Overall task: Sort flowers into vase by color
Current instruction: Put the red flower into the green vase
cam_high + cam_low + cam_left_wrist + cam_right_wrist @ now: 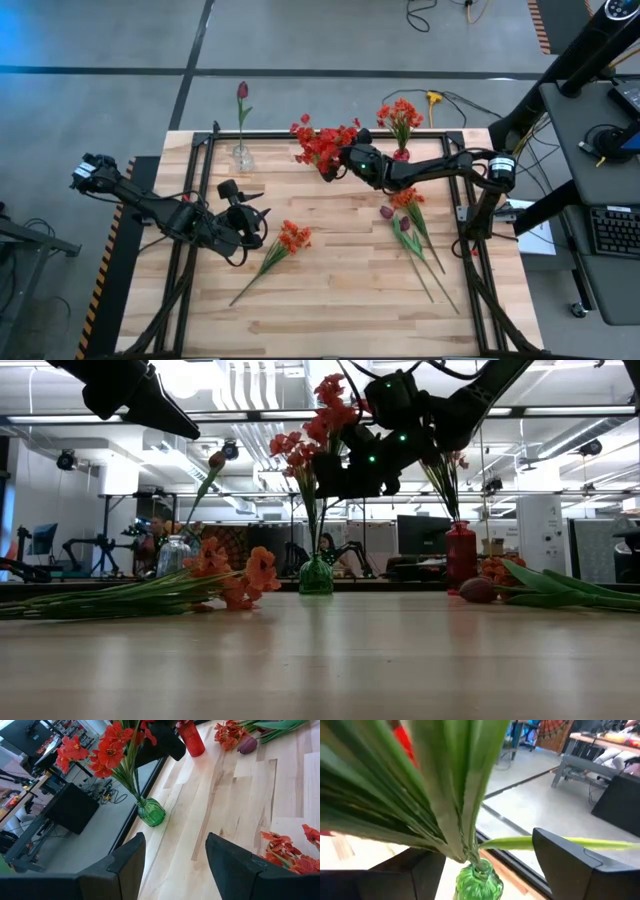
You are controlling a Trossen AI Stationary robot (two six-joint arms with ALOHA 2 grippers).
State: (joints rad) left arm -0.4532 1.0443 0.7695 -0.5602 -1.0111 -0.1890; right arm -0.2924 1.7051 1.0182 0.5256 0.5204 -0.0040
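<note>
The right tool (330, 168) is hanging with fingers apart beside the red flowers (320, 142) standing in the green vase (151, 812). Their light, springy stems are best pinched low.

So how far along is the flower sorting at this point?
Done: red flowers in the green vase, orange ones in the red vase, one tulip in the clear vase. In hand: right gripper open at the red bunch. Left: an orange stem, another and two tulips on the table.
</note>
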